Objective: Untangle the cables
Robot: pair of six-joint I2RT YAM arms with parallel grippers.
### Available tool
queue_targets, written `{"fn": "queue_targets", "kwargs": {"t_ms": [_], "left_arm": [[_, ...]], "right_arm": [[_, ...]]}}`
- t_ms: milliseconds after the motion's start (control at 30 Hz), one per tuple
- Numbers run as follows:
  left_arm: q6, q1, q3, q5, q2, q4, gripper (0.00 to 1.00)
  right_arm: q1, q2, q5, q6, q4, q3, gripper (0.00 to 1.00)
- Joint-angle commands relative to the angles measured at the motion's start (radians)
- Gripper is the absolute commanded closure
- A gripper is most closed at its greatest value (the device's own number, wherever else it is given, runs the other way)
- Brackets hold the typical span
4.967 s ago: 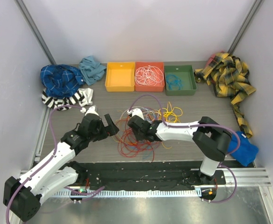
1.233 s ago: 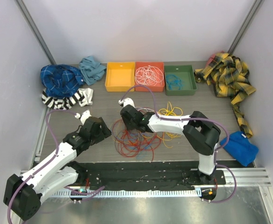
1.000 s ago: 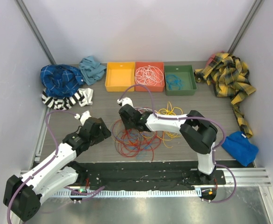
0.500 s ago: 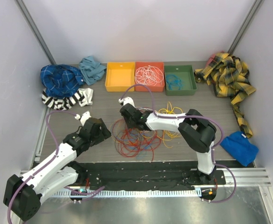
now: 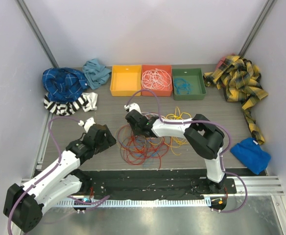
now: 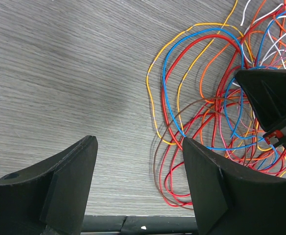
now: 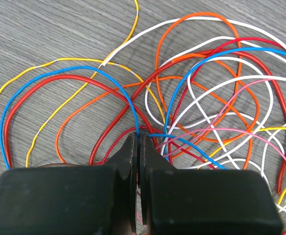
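Right arm is laid low and leftward across the counter, elbow bent. Right end effector is set on the far-left part of the cables, which are tangled mid-counter. Its jaws are pressed fully together, with a blue cable pinched at the tips. Left arm is reached forward. Left end effector is spread wide, nothing gripped, just left of the tangle.

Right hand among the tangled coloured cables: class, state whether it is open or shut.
Shut. In the right wrist view the black right hand has its fingers pressed together, pinching a thin blue cable at the tips.
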Motion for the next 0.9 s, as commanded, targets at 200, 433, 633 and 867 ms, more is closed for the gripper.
{"fn": "queue_targets", "kwargs": {"t_ms": [200, 433, 633, 867], "left_arm": [[-0.014, 0.006, -0.003, -0.011, -0.039, 0.012, 0.25], [-0.020, 0.006, -0.004, -0.009, -0.057, 0.018, 0.25], [-0.020, 0.006, -0.001, -0.003, -0.062, 0.028, 0.25], [-0.003, 0.006, -0.024, 0.089, -0.053, 0.212, 0.13]], "right_arm": [[-0.002, -0.300, 0.095, -0.046, -0.067, 0.062, 0.99], [-0.002, -0.529, 0.219, -0.119, -0.171, 0.215, 0.99], [-0.002, -0.670, 0.331, -0.205, -0.185, 0.336, 0.99], [-0.003, -0.692, 0.359, -0.247, -0.222, 0.488, 0.99]]}}
